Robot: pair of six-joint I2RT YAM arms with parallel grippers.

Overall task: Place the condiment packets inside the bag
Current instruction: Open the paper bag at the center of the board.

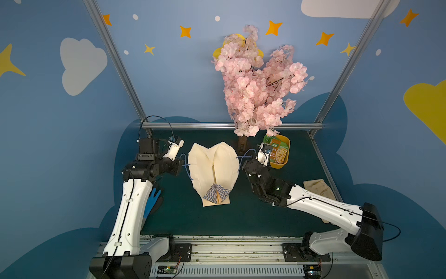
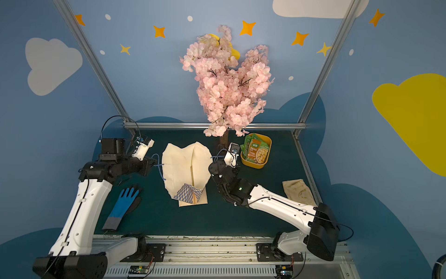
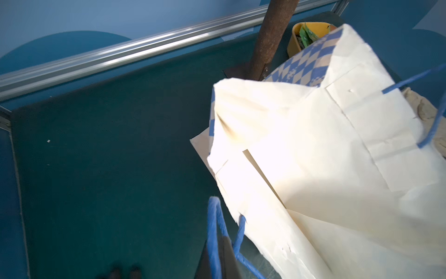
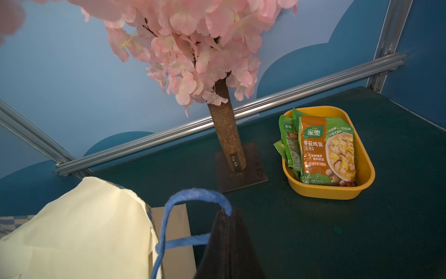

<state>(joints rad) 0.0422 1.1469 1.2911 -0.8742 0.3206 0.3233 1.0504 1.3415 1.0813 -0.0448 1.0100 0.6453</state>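
Blue glove (image 2: 125, 203) lies flat at the near left of the table (image 2: 217, 222), whole in a top view. Next, the left claw (image 3: 220, 244) pinches the left cord handle (image 3: 213, 224) of the bag (image 1: 212, 166), which sits mid-table with its mouth spread wide. Just behind stands the tree trunk (image 4: 226, 135). The right claw (image 4: 228, 215) clamps the right handle (image 4: 193, 193) — only the wrist views show these grips closely. Farther right, the condiment packets (image 4: 325, 149) stand in the yellow tub (image 4: 337, 193) near the far right edge; the left wrist view catches only their green corners. The right claw separates tub and bag. A beige glove (image 2: 298, 192) hugs the right edge.
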